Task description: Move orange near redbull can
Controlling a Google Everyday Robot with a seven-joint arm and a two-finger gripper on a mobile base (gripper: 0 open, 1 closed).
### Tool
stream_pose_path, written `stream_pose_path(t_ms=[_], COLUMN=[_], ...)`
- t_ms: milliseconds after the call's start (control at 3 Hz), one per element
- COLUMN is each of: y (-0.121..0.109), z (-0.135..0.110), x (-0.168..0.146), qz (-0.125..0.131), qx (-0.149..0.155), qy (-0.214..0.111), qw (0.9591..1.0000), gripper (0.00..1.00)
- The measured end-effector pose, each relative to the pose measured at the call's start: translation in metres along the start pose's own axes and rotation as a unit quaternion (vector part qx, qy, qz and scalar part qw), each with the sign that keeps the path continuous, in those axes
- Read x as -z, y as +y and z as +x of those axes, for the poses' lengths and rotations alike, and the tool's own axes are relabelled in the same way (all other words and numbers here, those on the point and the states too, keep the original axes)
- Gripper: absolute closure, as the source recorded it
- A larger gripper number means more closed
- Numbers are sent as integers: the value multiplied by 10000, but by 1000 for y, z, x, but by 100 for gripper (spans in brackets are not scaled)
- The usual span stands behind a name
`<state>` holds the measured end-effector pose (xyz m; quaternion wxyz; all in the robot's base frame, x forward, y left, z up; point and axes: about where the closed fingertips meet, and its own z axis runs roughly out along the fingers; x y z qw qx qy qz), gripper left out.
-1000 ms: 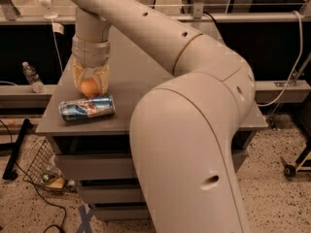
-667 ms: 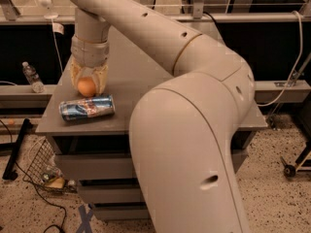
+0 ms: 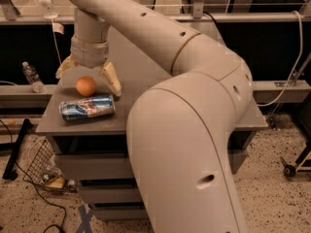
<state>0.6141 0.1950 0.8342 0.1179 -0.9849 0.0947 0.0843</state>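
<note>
The orange [image 3: 86,86] rests on the grey table top [image 3: 87,123] near its left end. The redbull can [image 3: 87,107] lies on its side just in front of the orange, a small gap apart. My gripper [image 3: 90,79] hangs over the orange with its fingers spread wide. One finger [image 3: 112,79] stands to the right of the fruit and the other [image 3: 64,67] to its left, neither touching it.
A clear plastic bottle [image 3: 31,77] stands on the ledge to the left of the table. A wire basket [image 3: 41,166] and cables lie on the floor at the lower left. My large arm [image 3: 194,130] covers the table's middle and right.
The fingers have spread apart and let go of the orange, which now sits on the table beside the can. The can has not moved.
</note>
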Motion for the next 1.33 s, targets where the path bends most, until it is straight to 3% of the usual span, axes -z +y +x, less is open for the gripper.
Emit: stream_pose_path(t_ms=[333,667,1000,1333], y=[3,29,78,78], z=[4,7,6,6], x=[-1,1,-1,-1], qz=[115,279,406,406], qx=[-127,-563,-1388,-1388], qy=[69,144,64,64], qw=[9998,9979,9895,9895], gripper=[0,0,0,0])
